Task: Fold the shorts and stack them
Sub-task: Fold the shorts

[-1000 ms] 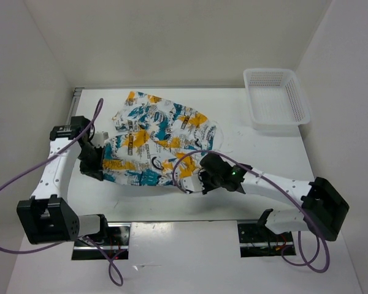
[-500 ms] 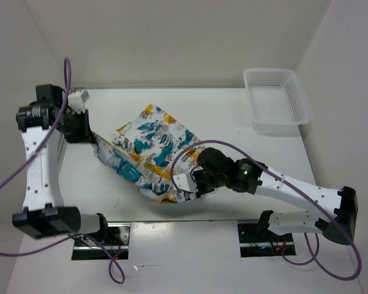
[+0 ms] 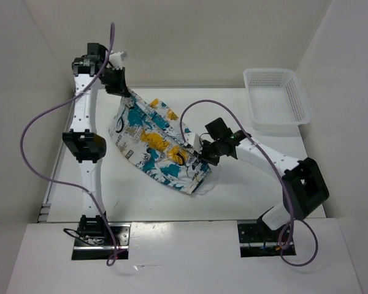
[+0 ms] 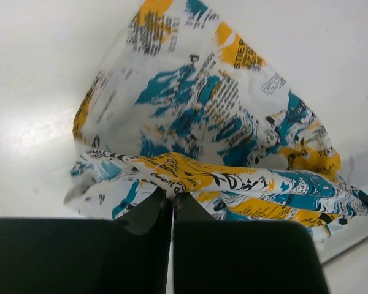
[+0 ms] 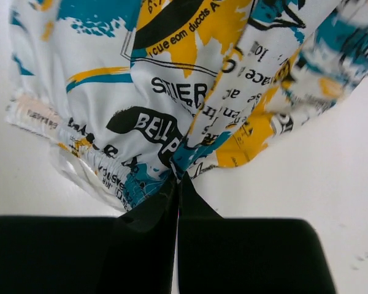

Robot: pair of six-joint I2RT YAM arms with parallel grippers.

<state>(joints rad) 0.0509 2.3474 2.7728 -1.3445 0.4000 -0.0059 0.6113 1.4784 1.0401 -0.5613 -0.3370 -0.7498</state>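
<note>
Overhead, the shorts are hanging in a slanting band from the upper left of the frame down toward the centre, and they are stretching between the two arms. The left gripper is sitting high in the upper left and is pinching the top corner of the fabric. In the left wrist view its fingers are pressing together at the bottom of the frame with a fold of the print caught between them, and the rest of the cloth is draping away toward the top. The right gripper is sitting just right of centre and is clamping the lower end of the shorts. In the right wrist view its jaws are closing tight on a bunched bit of fabric just beside the gathered elastic waistband. The lowest tip of the shorts is lying at the white table; whether it is touching, I cannot tell. The white mesh basket is sitting in the upper right, well apart from the cloth.
</note>
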